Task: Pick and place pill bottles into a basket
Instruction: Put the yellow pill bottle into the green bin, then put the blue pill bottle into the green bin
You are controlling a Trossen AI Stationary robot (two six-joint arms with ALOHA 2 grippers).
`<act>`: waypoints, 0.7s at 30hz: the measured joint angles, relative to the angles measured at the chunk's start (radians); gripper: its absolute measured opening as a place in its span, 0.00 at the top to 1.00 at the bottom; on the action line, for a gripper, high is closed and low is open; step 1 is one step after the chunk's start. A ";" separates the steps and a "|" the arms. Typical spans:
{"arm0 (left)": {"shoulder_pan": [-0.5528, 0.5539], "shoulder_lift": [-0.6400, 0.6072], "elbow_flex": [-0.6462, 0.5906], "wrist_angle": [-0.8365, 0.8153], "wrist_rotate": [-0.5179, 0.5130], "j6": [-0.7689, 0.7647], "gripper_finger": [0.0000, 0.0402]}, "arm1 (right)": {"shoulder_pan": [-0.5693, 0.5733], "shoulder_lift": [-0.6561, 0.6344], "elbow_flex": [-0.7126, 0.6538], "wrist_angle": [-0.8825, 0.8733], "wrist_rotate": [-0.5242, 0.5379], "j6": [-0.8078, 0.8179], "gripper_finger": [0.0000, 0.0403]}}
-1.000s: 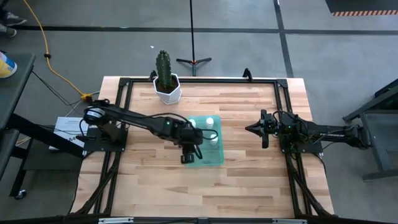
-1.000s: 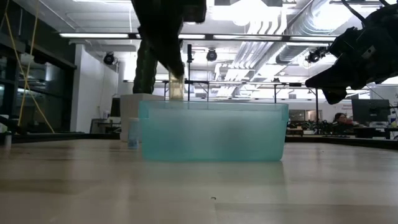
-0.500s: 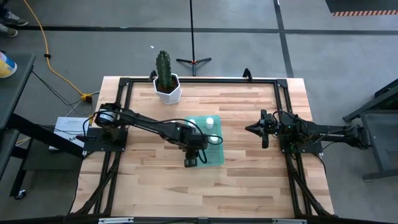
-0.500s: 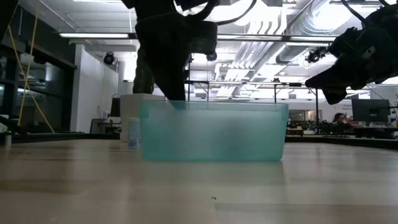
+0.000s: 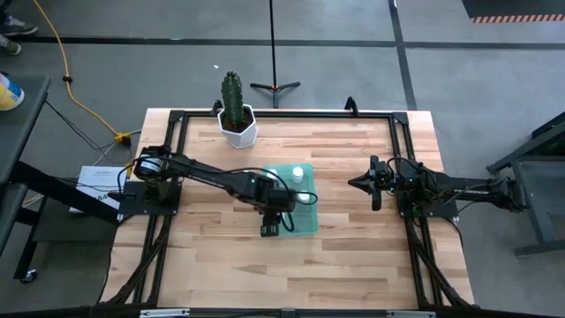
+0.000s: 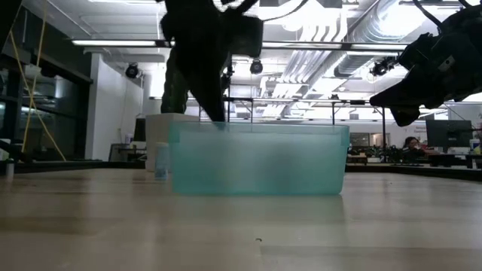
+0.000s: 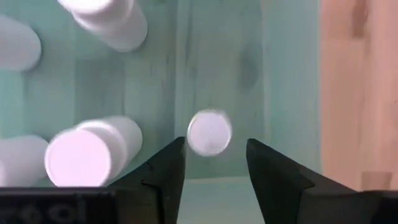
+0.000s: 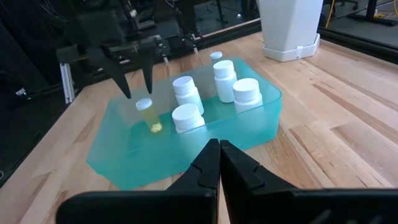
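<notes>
Since a second ago the left arm has moved lower over the basket (image 8: pixel 186 163), and the small bottle (image 8: pixel 144 104) it then carried is out of its grasp, now standing on the basket floor near one corner. The left gripper (image 8: pixel 137 87) hangs directly above that bottle, its fingers spread apart and holding nothing. The right arm has not shifted. The right gripper (image 5: pixel 355 183) sits above the table's right side, well apart from the basket, with its fingers pressed together on nothing.

Count of pill bottles: six.
- Five are inside the basket: the small one, with a yellowish body, and four larger white ones (image 8: pixel 188 118), all upright.
- One bottle (image 8: pixel 216 56) stands outside on the table, just beside the basket's left wall.

Count of baskets: one, translucent green with low sides, near the table's centre.

Count of other items on the table: one white hexagonal pot (image 5: pixel 239 130) holding a green cactus, at the far edge.

The surface is a pale wooden plank table (image 5: pixel 353 256) edged by a black frame. The room has a grey floor crossed by dark tape lines, a yellow cable (image 5: pixel 66 79) and a black tripod stand (image 5: pixel 274 86). Overhead are strip lights and ducts.
</notes>
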 joint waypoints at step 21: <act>0.100 -0.051 0.120 -0.439 -0.075 0.073 0.39 | 0.000 0.000 0.000 -0.002 0.000 0.000 1.00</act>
